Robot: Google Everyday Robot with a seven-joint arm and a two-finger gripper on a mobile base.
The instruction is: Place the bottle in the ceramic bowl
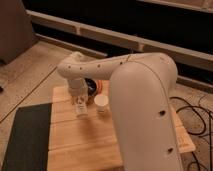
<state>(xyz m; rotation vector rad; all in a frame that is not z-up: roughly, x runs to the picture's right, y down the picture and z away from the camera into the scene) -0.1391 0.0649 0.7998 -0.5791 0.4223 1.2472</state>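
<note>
Camera view: it looks down past the robot's bulky white arm (142, 105) onto a pale slatted wooden table (95, 142).
Arm: it rises from the lower right, bends at a rounded wrist over the table's far-left part and turns straight down. This probably lets it meet an upright thing from above.
Pincer: the pincer (80, 106) hangs under that wrist, well above the left half of the table, just in front of the bowl and left of the cup.
Pincer state: I cannot tell whether it is released or clenched, because its pale parts merge with the bottle.
Bottle: the small slim whitish-clear bottle (81, 111) stands upright right at the pincer's tip and seems to touch it. Whether its foot rests on the boards or hangs above them cannot be told.
Bowl: the small round glossy blackish-blue ceramic bowl (91, 86) sits just behind the bottle, partly hidden by the wrist. The bottle is not in it.
Orange thing: a small orange thing (99, 86) lies at the bowl's right edge, too blurred to name.
Cup: a short white cup (102, 103) stands just right of the bottle, apart from it.
Mat: a dark rectangular mat (30, 135) lies on the floor left of the table.
Step in hand: this looks like the lift, and the placing is not yet done.
Next move: it calls for a short move over the bowl's rim while keeping clear of the cup.
</note>
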